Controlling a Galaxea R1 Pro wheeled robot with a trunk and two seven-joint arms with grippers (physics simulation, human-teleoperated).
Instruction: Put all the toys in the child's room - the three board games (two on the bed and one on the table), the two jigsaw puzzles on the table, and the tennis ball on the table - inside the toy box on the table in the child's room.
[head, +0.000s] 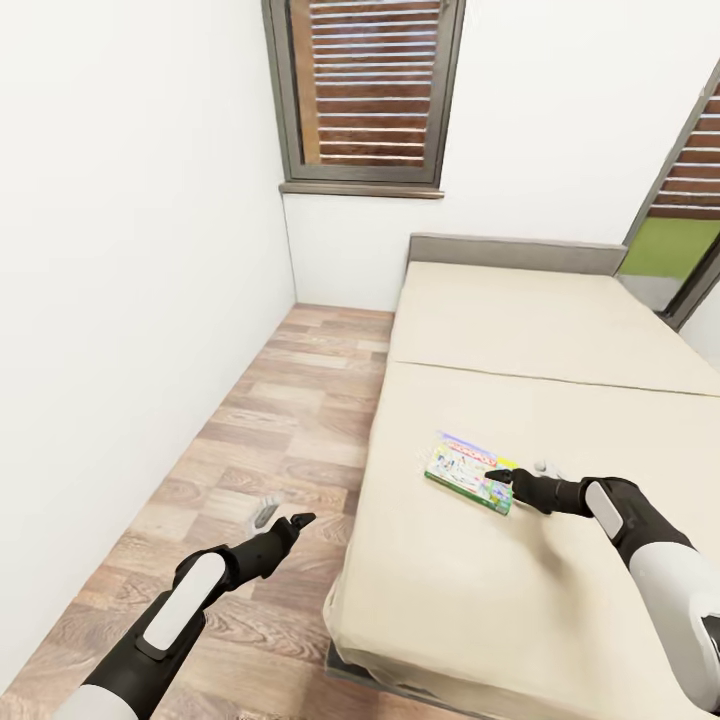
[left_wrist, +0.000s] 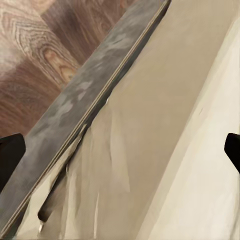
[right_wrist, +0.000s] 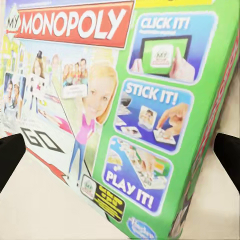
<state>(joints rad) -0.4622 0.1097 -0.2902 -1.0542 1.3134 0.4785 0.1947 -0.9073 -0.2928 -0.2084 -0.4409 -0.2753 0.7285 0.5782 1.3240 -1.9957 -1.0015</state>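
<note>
One board game (head: 469, 472) lies flat on the bed (head: 560, 420); we see our right pincer (head: 503, 478) released at its edge. Our left pincer (head: 298, 522) hangs released over the floor (head: 250, 440).

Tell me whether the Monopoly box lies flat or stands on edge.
Flat: the Monopoly box lies cover up on the bed, right gripper at its edge.

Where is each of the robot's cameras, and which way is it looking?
Head view: on the robot's head, looking down at the beige bed; both arms show.
Left wrist view: near the left gripper, facing the bed's side and wood floor; black fingertips at the edges.
Right wrist view: near the right gripper, facing the green-edged Monopoly board game box.
Shared: head and right wrist views both show the box.
</note>
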